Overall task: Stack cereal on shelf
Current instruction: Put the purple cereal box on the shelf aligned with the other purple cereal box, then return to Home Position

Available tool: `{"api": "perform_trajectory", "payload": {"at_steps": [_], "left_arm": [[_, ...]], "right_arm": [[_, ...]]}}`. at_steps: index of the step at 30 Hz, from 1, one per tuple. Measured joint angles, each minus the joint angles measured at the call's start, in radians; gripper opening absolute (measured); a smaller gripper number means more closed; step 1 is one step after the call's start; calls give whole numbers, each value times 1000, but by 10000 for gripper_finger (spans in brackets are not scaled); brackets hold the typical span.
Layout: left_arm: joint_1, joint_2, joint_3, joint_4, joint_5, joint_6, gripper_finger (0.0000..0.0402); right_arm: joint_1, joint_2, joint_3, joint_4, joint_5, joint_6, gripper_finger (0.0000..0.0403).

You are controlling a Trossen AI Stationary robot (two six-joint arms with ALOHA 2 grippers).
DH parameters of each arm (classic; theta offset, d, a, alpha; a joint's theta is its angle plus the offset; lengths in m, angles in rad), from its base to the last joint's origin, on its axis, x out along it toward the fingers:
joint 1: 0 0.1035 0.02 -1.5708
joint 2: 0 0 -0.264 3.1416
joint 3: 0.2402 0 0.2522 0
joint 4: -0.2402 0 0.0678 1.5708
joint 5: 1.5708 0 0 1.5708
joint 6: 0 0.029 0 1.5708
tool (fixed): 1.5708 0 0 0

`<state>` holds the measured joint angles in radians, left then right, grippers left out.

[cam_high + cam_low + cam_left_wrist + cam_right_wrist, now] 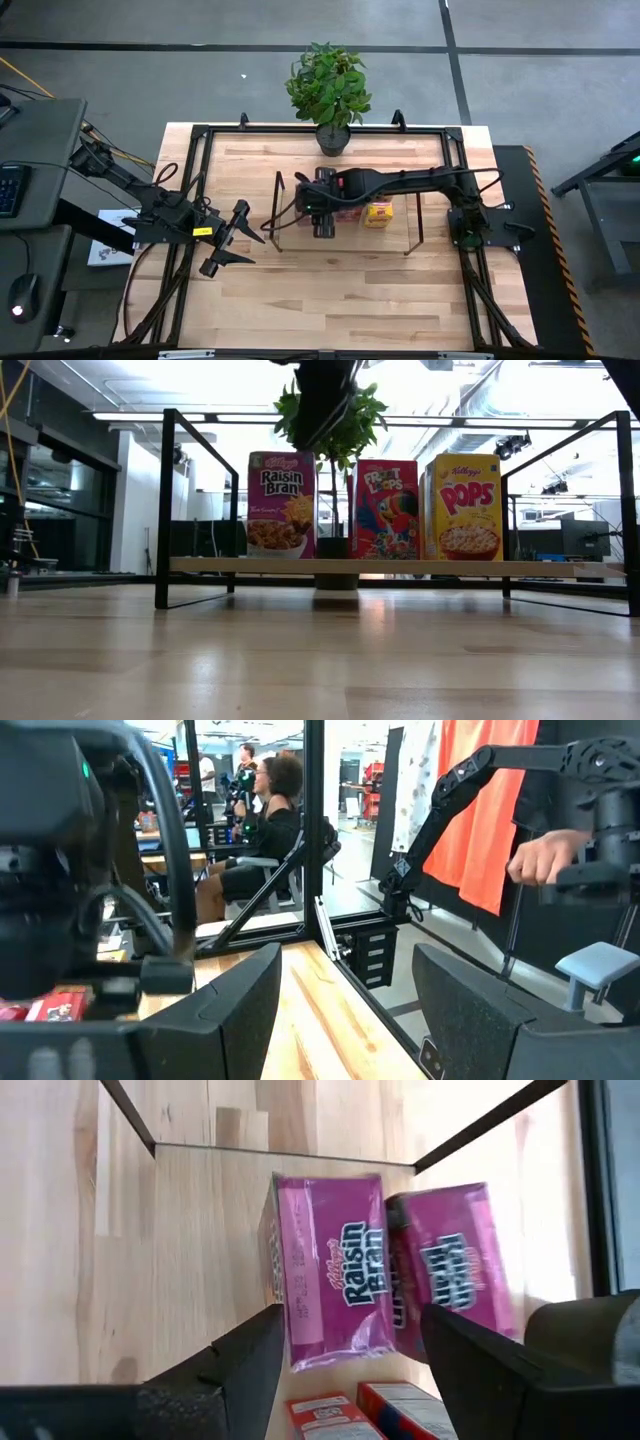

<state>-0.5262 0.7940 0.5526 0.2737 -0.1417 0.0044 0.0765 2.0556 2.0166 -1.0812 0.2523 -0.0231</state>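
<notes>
Shelf (330, 567): low flat light-wood board w/ thin black metal frame upright at each end, sitting mid-table on the pale butcher-block table (330, 300). On it, low view shows three glossy cardboard cereal boxes upright in a row: pink Raisin Bran box (281, 505), red Froot Loops box (386, 509), yellow Pops box (465, 507). Right wrist view shows a second pink box (450, 1270) right behind the first, tilted slightly, plus tops of two red boxes at the pic edge, cut off. From above, most boxes are hidden under the right arm; only the yellow one shows clearly. Right gripper (345, 1355) hangs directly above the pink boxes, matte dark fingers spread wide, gripping nothing. Left gripper (232, 243) is at approx 9 o'clock from the shelf, well apart, over bare table, fingers spread, nothing between them. Potted plant (329, 88), leafy green in a dark pot, at 12 o'clock of the shelf, by the far table edge. Left wrist view: a seated person beyond the table, blurry.
</notes>
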Motion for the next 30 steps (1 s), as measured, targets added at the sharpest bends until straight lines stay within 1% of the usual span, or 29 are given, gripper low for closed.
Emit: {"api": "perform_trajectory", "payload": {"at_steps": [4, 8, 12, 15, 18, 24, 26, 30], "left_arm": [[0, 0, 0, 0, 0, 0, 218], [0, 0, 0, -14, 0, 0, 218], [0, 0, 0, -16, 0, 0, 218], [0, 0, 0, -16, 0, 0, 218], [0, 0, 0, -16, 0, 0, 218], [0, 0, 0, -15, 0, -1, 218], [0, 0, 0, -15, 0, -3, 218], [0, 0, 0, -15, 0, -11, 218]], "right_arm": [[3, 0, 57, -56, -2, 24, 227], [10, 0, 98, -145, -30, 66, 226], [34, 0, 113, -251, -21, 97, 210], [58, 0, 113, -330, -16, 127, 182], [84, -1, 113, -398, 1, 150, 139], [132, -58, 113, -434, 20, 183, 20], [146, -89, 113, -432, 37, 210, 8], [193, -154, 113, -429, 127, 278, 20]]}}
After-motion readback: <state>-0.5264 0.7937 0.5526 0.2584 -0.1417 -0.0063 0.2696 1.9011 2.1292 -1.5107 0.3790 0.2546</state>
